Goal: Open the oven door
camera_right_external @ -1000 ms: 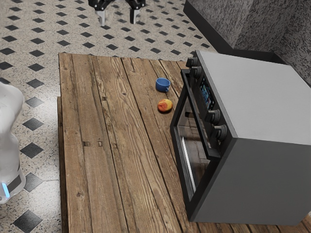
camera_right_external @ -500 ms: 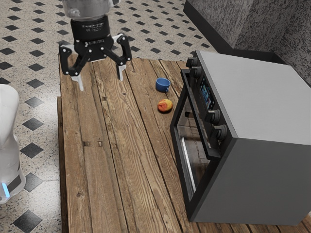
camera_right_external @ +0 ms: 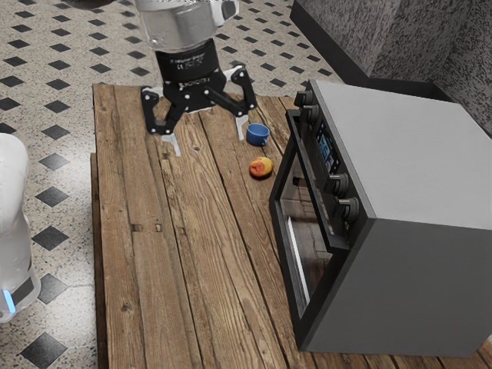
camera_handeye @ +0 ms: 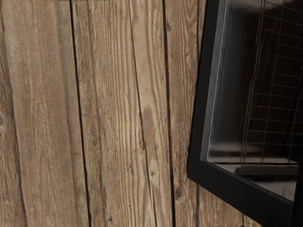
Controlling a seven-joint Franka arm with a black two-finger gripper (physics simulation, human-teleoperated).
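Oven door (camera_right_external: 314, 247) is shut.
Pincer (camera_right_external: 209, 146) is spread above worktop (camera_right_external: 207, 254); door lies toward the exterior view's right, apart.

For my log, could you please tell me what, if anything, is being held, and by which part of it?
Nothing: the jaws stand open, empty, away from the handle.

The oven (camera_right_external: 407, 284) stands upright on the desk (camera_right_external: 154, 307), toward the exterior view's right, a boxy grey body with dark knobs (camera_right_external: 347, 209) and a small display (camera_right_external: 327, 150) on its front. Its door (camera_right_external: 323, 296) is shut and faces the exterior view's left: a black frame around a glass pane (camera_right_external: 309, 250), with a wire rack (camera_handeye: 274, 104) visible through it. A long black handle (camera_right_external: 337, 244) runs from near to far along the door's top.
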